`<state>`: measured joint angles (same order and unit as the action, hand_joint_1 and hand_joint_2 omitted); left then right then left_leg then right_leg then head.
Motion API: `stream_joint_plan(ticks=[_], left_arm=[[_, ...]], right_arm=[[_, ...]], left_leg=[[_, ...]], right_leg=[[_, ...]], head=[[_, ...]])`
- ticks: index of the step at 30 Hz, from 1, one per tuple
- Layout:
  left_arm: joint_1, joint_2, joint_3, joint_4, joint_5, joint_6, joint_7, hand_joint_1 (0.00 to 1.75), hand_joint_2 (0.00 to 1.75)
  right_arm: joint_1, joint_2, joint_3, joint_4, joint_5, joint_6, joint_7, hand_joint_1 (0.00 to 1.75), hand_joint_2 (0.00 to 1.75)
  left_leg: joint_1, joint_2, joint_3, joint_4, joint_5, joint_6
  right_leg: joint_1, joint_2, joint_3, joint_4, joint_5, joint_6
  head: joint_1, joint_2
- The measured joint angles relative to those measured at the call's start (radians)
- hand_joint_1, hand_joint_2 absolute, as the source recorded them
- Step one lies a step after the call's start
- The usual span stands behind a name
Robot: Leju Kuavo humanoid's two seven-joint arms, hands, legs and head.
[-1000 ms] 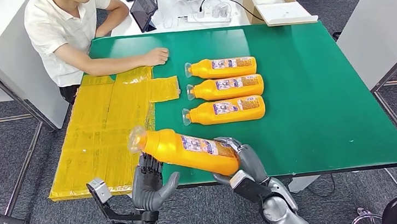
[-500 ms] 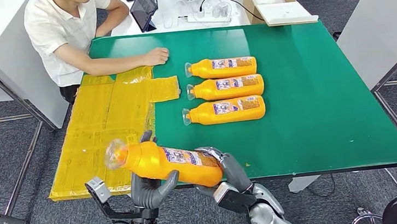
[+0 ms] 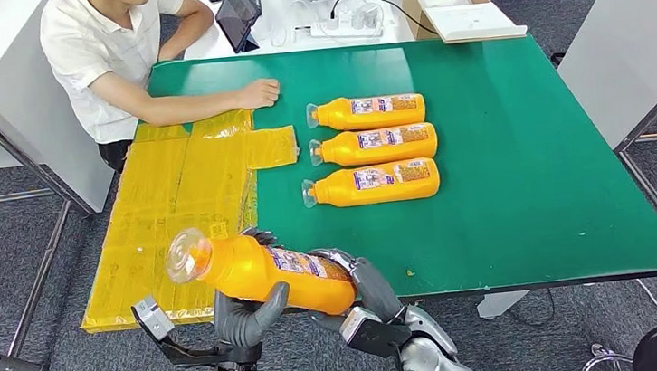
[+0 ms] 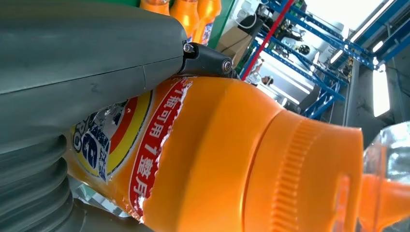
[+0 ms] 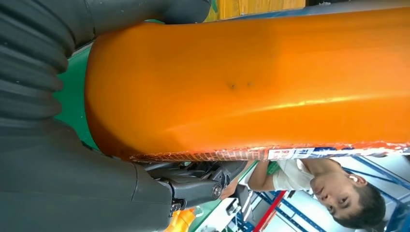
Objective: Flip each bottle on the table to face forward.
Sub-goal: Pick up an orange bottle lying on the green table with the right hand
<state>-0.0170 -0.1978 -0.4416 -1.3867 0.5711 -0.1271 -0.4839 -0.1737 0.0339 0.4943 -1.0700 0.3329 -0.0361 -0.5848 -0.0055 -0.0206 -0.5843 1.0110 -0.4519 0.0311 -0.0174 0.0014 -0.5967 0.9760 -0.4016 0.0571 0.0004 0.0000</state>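
You are looking down on a green table with a yellow sheet taped over its left side and hanging past the near left corner. A person in a white shirt sits at the far left corner, one hand resting on the green surface. Behind the table a white desk carries a tablet and an open cardboard box; grey carpet lies all around.

Three orange bottles lie on their sides in a column near the table's middle, caps pointing left, labels up, close together but apart from one another.

The fourth bottle is off the surface, raised over the near edge by both of your hands. Its clear cap points left and slightly toward you. Your left hand grasps it from below near the shoulder; your right hand wraps the base end.

The held bottle hangs just over the near edge, where yellow sheet meets green. The right half of the table lies bare.
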Motion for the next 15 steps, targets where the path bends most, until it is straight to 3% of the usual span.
stream_joint_plan(ticks=[1, 2, 3, 7, 15], left_arm=[[0.000, 0.000, 0.000, 0.000, 0.006, -0.010, 0.000, 1.75, 1.75], [-0.001, 0.001, 0.000, 0.000, 0.015, -0.025, 0.001, 1.75, 1.75], [-0.002, 0.002, 0.001, 0.000, 0.027, -0.042, 0.003, 1.75, 1.75], [-0.004, 0.007, 0.004, 0.000, 0.052, -0.124, 0.006, 1.75, 1.75], [-0.006, 0.039, 0.006, 0.027, 0.033, -0.366, -0.017, 1.75, 1.75]], right_arm=[[0.000, 0.000, 0.001, 0.001, 0.000, 0.001, -0.001, 0.19, 1.75], [0.000, 0.000, 0.003, 0.001, 0.000, 0.002, -0.003, 0.03, 1.75], [0.000, -0.001, 0.005, 0.001, 0.000, 0.005, -0.005, 0.00, 1.75], [0.000, -0.003, 0.018, 0.002, 0.021, 0.014, -0.018, 0.00, 0.00], [0.007, -0.020, 0.046, -0.004, 0.070, 0.012, -0.074, 0.00, 0.00]], left_leg=[[0.000, 0.000, 0.000, 0.000, 0.000, 0.000], [0.000, 0.000, 0.000, 0.000, 0.000, 0.000], [0.000, 0.000, 0.000, 0.000, 0.000, 0.000], [0.000, 0.000, 0.000, 0.000, 0.000, 0.000], [0.000, 0.000, 0.000, 0.000, 0.000, 0.000]], right_leg=[[0.000, 0.000, 0.000, 0.000, 0.000, 0.000], [0.000, 0.000, 0.000, 0.000, 0.000, 0.000], [0.000, 0.000, 0.000, 0.000, 0.000, 0.000], [0.000, 0.000, 0.000, 0.000, 0.000, 0.000], [0.000, 0.000, 0.000, 0.000, 0.000, 0.000]], head=[[0.000, 0.000], [0.000, 0.000], [0.000, 0.000], [0.000, 0.000], [0.000, 0.000]])
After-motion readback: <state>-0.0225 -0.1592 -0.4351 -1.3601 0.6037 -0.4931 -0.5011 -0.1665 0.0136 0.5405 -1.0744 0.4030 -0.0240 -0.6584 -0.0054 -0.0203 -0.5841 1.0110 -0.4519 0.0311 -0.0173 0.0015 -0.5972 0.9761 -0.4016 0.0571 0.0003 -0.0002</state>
